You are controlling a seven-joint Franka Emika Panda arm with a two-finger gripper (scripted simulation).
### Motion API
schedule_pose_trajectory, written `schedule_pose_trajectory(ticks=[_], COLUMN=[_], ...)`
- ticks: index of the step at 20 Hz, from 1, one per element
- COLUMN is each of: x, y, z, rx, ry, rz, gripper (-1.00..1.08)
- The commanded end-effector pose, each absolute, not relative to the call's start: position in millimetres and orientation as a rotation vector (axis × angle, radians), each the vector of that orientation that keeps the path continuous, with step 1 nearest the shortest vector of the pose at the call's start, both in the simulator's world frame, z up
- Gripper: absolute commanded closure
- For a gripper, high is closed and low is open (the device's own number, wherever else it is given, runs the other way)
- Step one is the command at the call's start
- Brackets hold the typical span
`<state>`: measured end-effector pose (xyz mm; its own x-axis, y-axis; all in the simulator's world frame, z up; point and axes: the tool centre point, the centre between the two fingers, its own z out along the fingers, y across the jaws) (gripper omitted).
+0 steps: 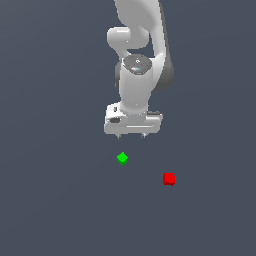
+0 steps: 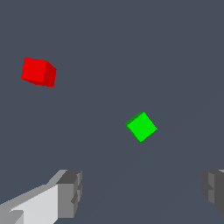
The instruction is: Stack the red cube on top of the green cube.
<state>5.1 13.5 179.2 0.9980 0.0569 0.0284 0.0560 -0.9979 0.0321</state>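
Tool (image 2: 140, 192) fingers (image 2: 70, 194) spread wide, nothing between; green cube (image 2: 141, 126) and red cube (image 2: 38, 71) apart on floor.

The small red cube (image 1: 169, 179) sits flat on the exterior view's right. The small green cube (image 1: 122, 158) sits apart, farther left.
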Motion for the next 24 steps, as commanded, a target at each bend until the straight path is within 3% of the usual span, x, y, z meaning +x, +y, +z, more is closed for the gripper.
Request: schedule_pose_trajectory(ticks=[1, 10, 24], x=[5.1, 16.4, 67.4], y=[13.5, 33.0, 111.0], z=[179.2, 166.6, 115.3], rx=[3.109, 3.113, 3.128], ry=[0.088, 0.063, -0.043], rz=[0.046, 0.040, 0.019], gripper=[-0.92, -0.92, -0.92])
